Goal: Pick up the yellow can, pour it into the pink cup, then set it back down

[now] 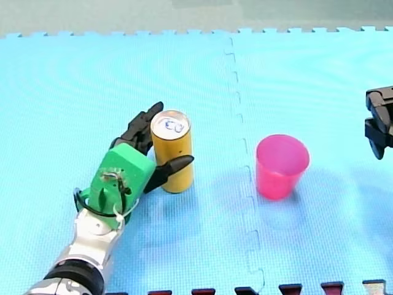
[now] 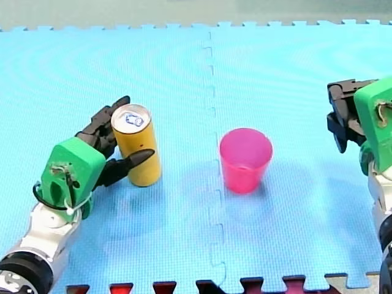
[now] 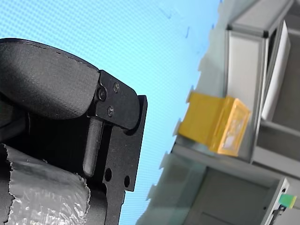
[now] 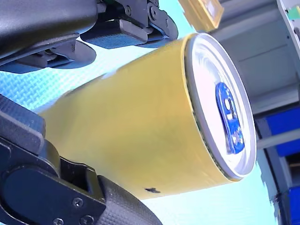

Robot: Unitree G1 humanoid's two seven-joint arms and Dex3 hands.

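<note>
The yellow can [image 1: 172, 153] stands upright on the blue mat, left of centre, with its silver top and blue tab showing. My left hand [image 1: 161, 142] reaches around it from the left. The thumb [image 1: 176, 165] crosses the can's front side and the fingers [image 1: 143, 125] stretch out behind it. In the second wrist view the can [image 4: 140, 126] lies between the thumb [image 4: 51, 187] and the fingers [image 4: 84, 28], with a thin strip of mat showing on the finger side. The pink cup [image 1: 281, 166] stands upright to the can's right. My right hand [image 2: 344, 116] hangs at the far right, holding nothing.
Blue foam mat tiles [image 1: 295, 74] cover the floor, with a seam running between can and cup. Beyond the mat's toothed edge, the first wrist view shows grey shelving [image 3: 243, 70] and a yellow box [image 3: 220, 124].
</note>
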